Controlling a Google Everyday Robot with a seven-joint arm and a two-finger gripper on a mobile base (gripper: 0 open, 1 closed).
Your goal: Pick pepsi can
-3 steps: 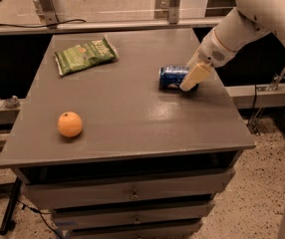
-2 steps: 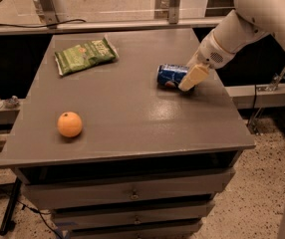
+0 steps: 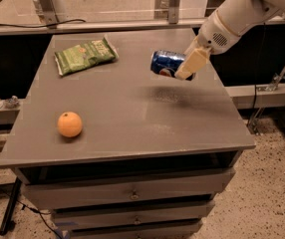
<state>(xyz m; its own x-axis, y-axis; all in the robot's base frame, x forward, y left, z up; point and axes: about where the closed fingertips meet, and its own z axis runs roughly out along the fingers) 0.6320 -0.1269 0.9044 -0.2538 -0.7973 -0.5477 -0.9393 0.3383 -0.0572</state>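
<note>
The table (image 3: 132,133) has a flat, matte grey top with straight edges. The pepsi can (image 3: 165,62) is a dark-blue metal cylinder with a silver end and a red-white mark. It hangs on its side above the table's right rear part, with its shadow under it. The cream hand (image 3: 181,69) is clenched on the can. A round orange (image 3: 70,124) and a crinkled green bag (image 3: 85,55) lie well apart at the left, and a wide bare surface lies between them and the can.

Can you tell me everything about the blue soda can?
The can is shiny dark-blue metal with a silver rim and white and red marks. It lies on its side, a bit tilted, over the far right part of the table. The hand is shut on its right end, with a tan finger across the front. It looks lifted off the table, because a soft shadow lies below it. Nothing else touches it.
</note>
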